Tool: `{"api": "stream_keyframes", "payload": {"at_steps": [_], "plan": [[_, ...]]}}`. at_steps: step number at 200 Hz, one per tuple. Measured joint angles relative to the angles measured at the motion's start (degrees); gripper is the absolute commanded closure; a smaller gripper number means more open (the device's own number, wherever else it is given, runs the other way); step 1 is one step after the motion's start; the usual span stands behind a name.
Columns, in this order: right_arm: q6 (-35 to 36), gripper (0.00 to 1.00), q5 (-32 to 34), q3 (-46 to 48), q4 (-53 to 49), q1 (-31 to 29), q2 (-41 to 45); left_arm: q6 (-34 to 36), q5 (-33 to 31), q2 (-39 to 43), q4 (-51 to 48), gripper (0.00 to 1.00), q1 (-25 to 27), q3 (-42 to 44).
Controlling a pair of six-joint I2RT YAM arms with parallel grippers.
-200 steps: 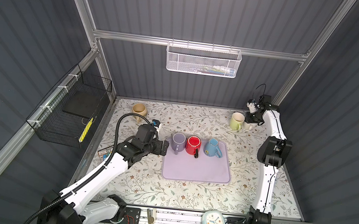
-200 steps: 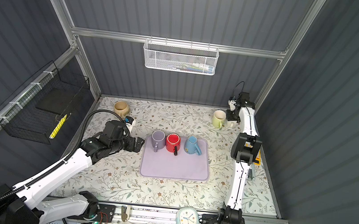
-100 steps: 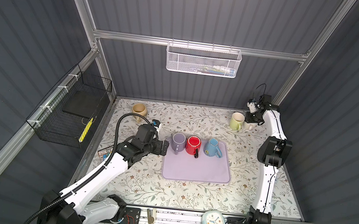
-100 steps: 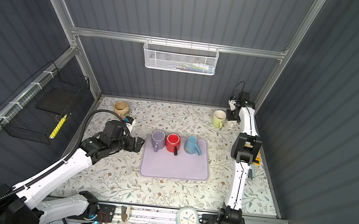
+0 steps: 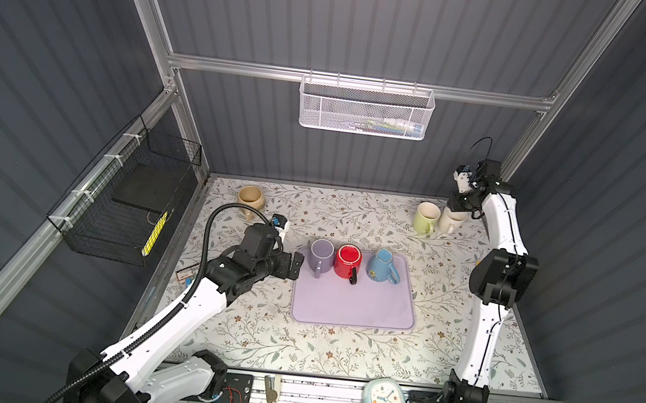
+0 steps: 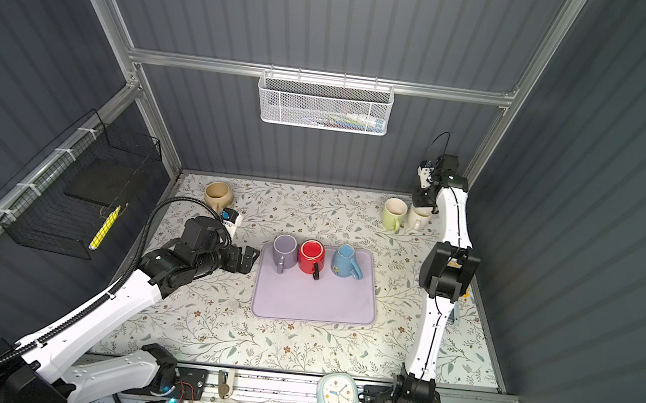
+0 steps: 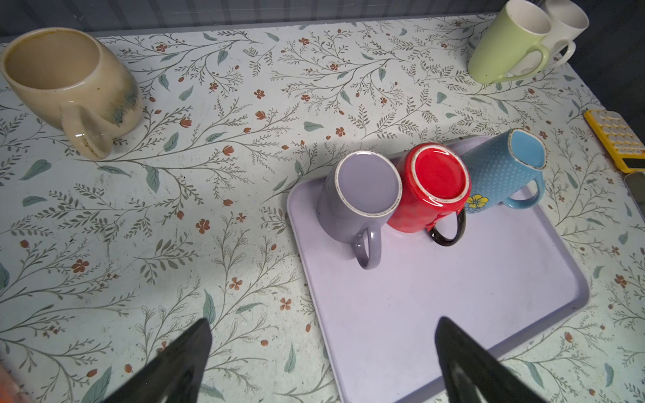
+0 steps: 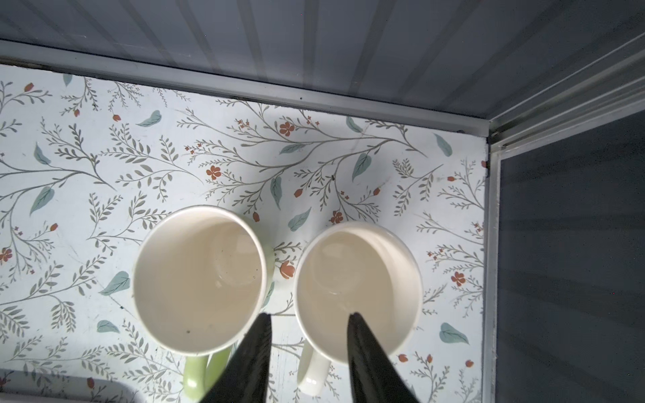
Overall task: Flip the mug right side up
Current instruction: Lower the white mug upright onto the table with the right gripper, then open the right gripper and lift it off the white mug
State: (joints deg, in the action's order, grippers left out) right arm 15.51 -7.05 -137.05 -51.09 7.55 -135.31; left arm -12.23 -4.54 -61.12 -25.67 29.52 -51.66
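In a top view: wide-spread left claw (image 5: 295, 266) at 9 o'clock of base-up purple mug (image 5: 322, 252) on tray (image 5: 354, 311); upright white mug (image 5: 449, 223) at 2 o'clock of desk (image 5: 352, 223), beneath right claw (image 5: 459, 206). Left wrist view: purple mug, red mug (image 7: 438, 178) and blue mug (image 7: 499, 174) in a row, all base-up. Right wrist view: right claw parted over white mug's rim, pinching nothing.

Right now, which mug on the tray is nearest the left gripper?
The purple mug, at the tray end by the left gripper; red mug and blue mug sit farther off.
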Motion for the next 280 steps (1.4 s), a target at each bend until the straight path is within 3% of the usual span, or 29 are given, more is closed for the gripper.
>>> {"api": "stream_keyframes", "payload": {"at_steps": [68,133,206,280], "plan": [[-1.88,0.62,0.90,29.97,12.31,-1.01,18.82,0.28,0.76,1.75,0.94,0.00,0.00,0.33],[-4.31,0.60,2.54,52.72,24.44,-7.93,37.00,0.68,3.15,-0.39,3.67,0.00,0.00,1.05],[-5.79,0.50,0.61,68.50,25.18,-15.17,49.92,2.86,6.10,-7.39,5.92,0.00,0.00,-0.33],[-9.14,0.42,-1.46,77.81,23.37,-22.88,52.78,7.87,8.59,-12.98,5.53,0.00,0.00,-9.81]]}}
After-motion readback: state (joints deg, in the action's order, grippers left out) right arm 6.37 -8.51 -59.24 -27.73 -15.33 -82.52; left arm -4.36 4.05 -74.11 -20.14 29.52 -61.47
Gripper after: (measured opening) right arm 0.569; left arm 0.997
